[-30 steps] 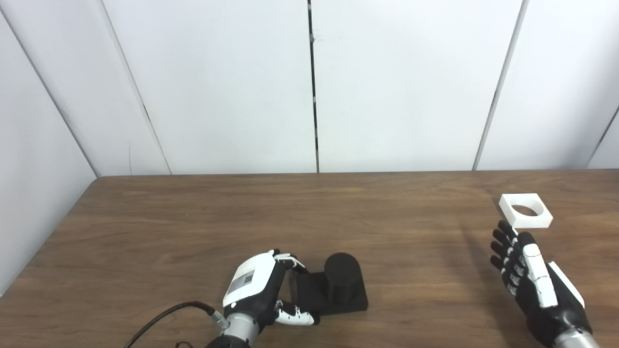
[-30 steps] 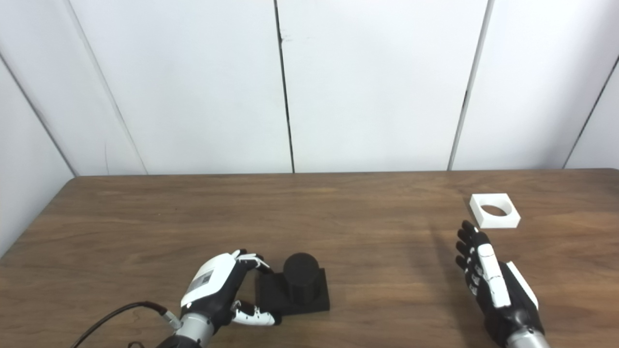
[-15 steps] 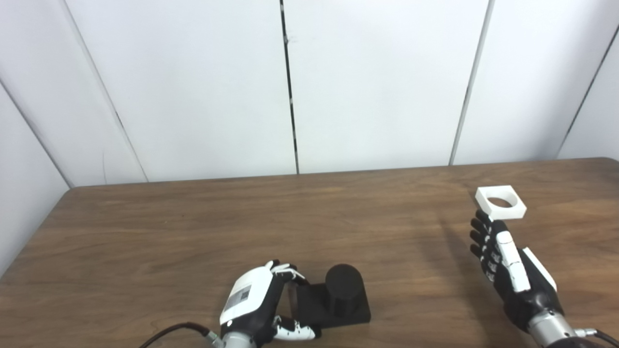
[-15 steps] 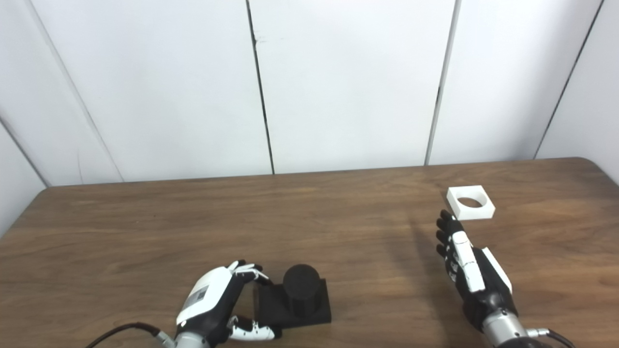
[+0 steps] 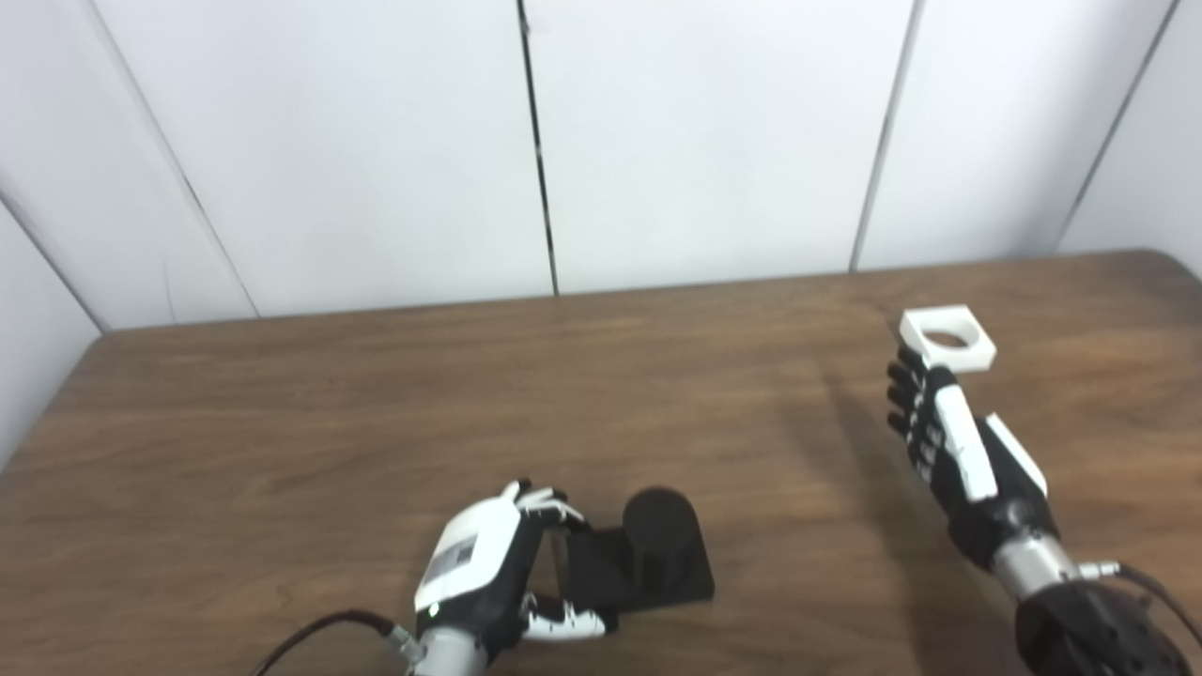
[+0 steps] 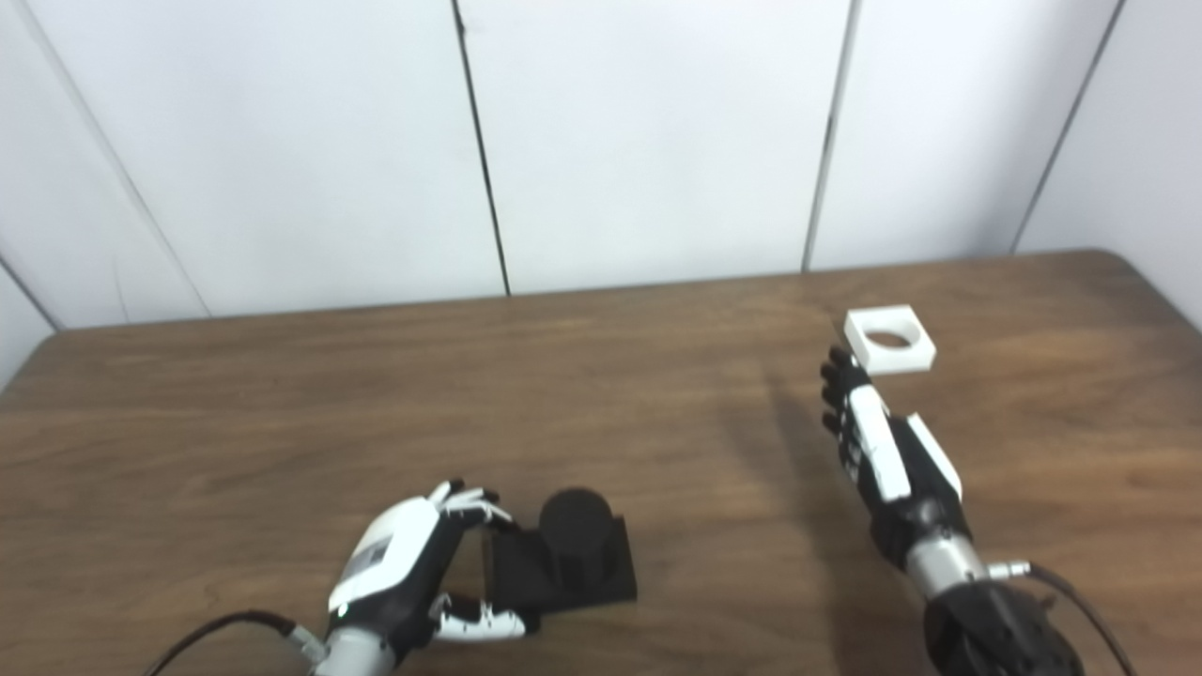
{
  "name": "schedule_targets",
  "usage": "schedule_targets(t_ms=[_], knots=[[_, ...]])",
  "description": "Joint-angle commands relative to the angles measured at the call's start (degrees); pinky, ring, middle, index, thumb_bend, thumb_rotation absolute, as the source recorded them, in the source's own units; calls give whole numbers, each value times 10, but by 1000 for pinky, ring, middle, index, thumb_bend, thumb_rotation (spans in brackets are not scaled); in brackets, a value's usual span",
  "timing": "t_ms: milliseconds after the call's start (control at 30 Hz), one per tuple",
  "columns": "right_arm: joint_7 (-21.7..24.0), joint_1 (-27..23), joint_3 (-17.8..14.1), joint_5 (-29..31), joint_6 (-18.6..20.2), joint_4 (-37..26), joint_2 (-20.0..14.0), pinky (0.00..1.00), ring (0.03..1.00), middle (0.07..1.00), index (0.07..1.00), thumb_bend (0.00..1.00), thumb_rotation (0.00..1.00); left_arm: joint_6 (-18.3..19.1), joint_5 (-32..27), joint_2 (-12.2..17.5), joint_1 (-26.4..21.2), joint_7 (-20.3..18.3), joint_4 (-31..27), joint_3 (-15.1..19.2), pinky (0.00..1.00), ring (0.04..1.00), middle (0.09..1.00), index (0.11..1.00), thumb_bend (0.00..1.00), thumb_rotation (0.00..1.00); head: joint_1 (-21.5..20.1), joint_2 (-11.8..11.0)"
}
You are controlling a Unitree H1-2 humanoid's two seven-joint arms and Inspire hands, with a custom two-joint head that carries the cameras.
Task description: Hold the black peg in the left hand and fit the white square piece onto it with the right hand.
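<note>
Black peg (image 5: 660, 540) base sits clasped by the left hand (image 5: 488, 573); right hand (image 5: 948, 441), fingers extended and empty, reaches beside the white square piece (image 5: 947, 338).

Right hand (image 5: 958, 451) contact with white square piece (image 5: 947, 338) unclear

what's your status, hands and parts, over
Left hand cupped around black peg base, grip unconfirmed. Right hand open, fingers reaching white square piece, which lies flat on the table. Path between parts unobstructed.
</note>
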Motion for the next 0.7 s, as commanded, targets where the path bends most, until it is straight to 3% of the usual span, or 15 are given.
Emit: schedule_targets(t_ms=[0,133,467,667], knots=[[-3,-19,-3,5,-5,-16,2,1000,1000,993,1000,599,1000,-1,3,1,10,12,-3,4,999,1000,898,490,504,62,-3,-4],[-3,-14,-2,-2,-19,-12,4,1000,1000,985,1000,599,1000,-3,-1,1,18,27,1,7,1000,1000,907,491,502,63,-12,-19],[5,-5,-10,4,-17,-14,-4,1000,1000,986,1000,611,1000,-2,10,3,24,40,11,-3,1000,999,900,491,502,67,-22,-31],[-3,-5,-1,-7,-35,-6,13,1000,1000,975,1000,575,995,-23,-20,21,28,54,26,8,1000,991,887,491,503,64,-106,-77]])
